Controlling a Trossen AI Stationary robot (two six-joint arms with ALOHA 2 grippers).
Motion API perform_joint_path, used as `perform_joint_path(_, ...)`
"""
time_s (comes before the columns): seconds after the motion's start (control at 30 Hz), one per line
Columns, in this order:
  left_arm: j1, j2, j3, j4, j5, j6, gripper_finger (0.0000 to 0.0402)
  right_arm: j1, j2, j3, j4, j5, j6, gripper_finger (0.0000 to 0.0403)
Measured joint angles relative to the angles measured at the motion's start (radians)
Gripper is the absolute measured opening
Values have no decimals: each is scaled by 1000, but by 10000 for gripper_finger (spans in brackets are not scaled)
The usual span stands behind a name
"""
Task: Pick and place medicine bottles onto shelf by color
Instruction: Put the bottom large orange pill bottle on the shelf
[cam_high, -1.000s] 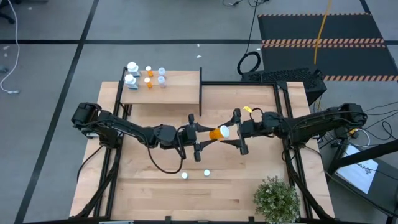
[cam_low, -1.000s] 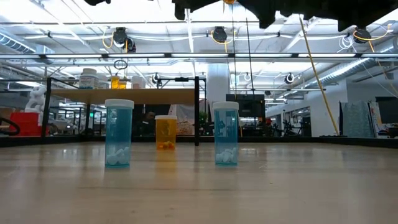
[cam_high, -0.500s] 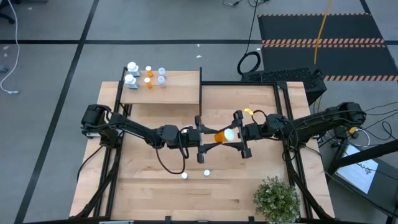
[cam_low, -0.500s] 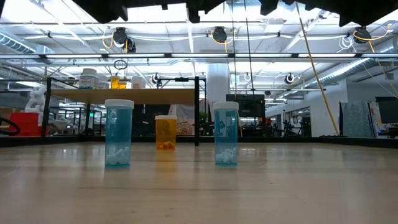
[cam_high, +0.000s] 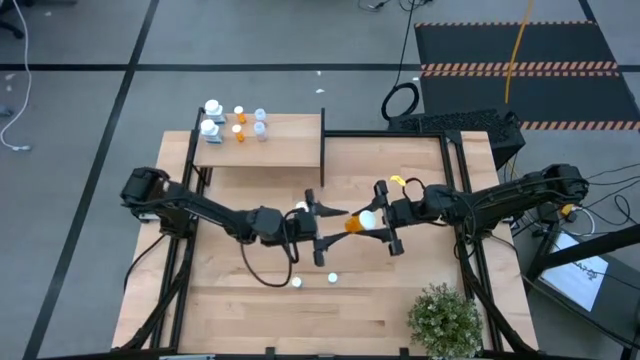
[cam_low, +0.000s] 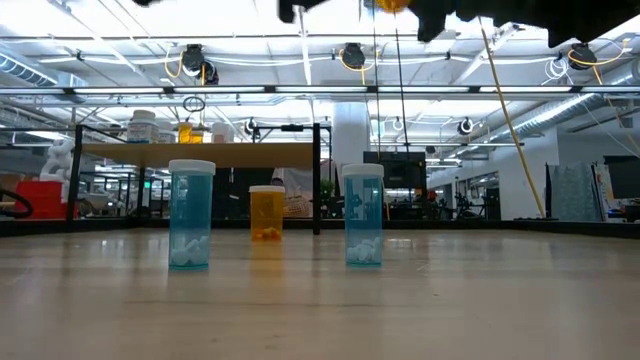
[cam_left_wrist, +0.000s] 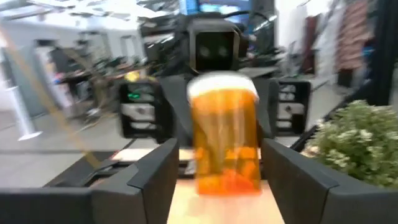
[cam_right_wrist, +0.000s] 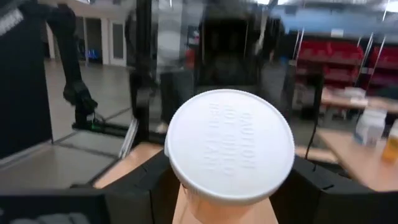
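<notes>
Two grippers meet just above the table's centre, seen from overhead with 12 o'clock at the far edge. Your right gripper (cam_high: 366, 219), reaching in from 3 o'clock, is clamped on the held orange bottle (cam_high: 352, 223). That bottle is tilted in the air, its white cap (cam_right_wrist: 229, 151) turned up and back toward the right wrist. Your left gripper (cam_high: 334, 229) comes in from 9 o'clock with its jaws apart. Its fingers (cam_left_wrist: 152, 177) straddle the bottle's base end, and a narrow gap shows on each side. Through the amber wall you can see darker orange pieces gathered at the base.

On the tabletop (cam_high: 230, 300) at about 6 o'clock stand two bluish bottles (cam_high: 297, 282), close together and upright. From table height each has a small heap of white pieces at the bottom and is otherwise clear. A standing orange bottle (cam_low: 266, 212) sits farther back between them, with orange pieces at its bottom. From overhead its white cap shows beside your left gripper's body.

The shelf (cam_high: 285, 152) is at 11 o'clock, its black upright panel (cam_high: 322, 140) at the end nearer 12. Six capped bottles crowd its far left corner:
- two white bottles (cam_high: 211, 117) outermost
- two amber bottles (cam_high: 239, 123) in the middle
- two pale clear bottles (cam_high: 260, 123) innermost

Their contents are too small to tell. A potted plant (cam_high: 443, 320) sits at 5 o'clock.
</notes>
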Motion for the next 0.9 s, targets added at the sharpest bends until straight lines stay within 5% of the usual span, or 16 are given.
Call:
perform_joint_path(0.1,-25,-61,2,-105,-101,-16,252,0,2,0,-50,1,11,197)
perform_joint_path(0.3,-38,-97,2,-256,-112,-125,282,-15,6,0,-80,5,13,197)
perform_joint_path(0.6,51,-18,4,-268,37,-264,294,-38,6,0,-115,8,13,196)
perform_joint_path(0.9,83,50,16,-175,131,-216,292,-49,6,-1,-143,5,6,196)
